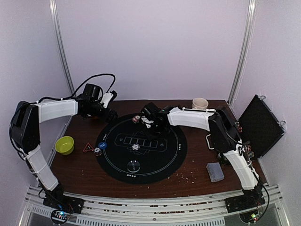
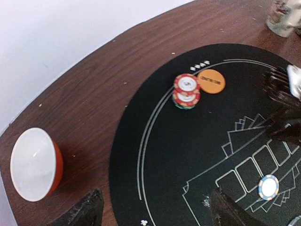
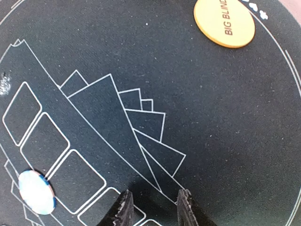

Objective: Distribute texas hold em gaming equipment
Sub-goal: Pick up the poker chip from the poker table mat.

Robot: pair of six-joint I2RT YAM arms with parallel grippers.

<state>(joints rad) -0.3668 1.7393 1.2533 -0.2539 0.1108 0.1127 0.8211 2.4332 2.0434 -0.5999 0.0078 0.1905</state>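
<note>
A black round poker mat [image 1: 155, 165] lies mid-table. A stack of red striped chips [image 1: 135, 118] [image 2: 186, 90] stands at its far edge beside an orange "BIG BLIND" disc [image 2: 210, 81] [image 3: 224, 21]. A white-and-blue chip [image 1: 135, 147] [image 2: 268, 187] [image 3: 36, 192] lies on the mat's middle and a clear disc [image 1: 134, 165] near its front. A blue disc [image 1: 102, 145] and a striped chip [image 1: 97, 151] sit at its left edge. A grey-blue card deck [image 1: 215, 172] lies front right. My left gripper [image 1: 107, 113] [image 2: 157, 212] is open and empty over the mat's far-left edge. My right gripper [image 1: 153, 121] [image 3: 154, 209] is open and empty just above the mat.
A red triangle piece [image 1: 87, 148] and a yellow-green bowl [image 1: 65, 145] sit left of the mat. A white-and-orange bowl [image 2: 35, 162] stands on the wood near my left gripper. A pale cup [image 1: 200, 103] is at the back right and a black case [image 1: 258, 125] at the right edge.
</note>
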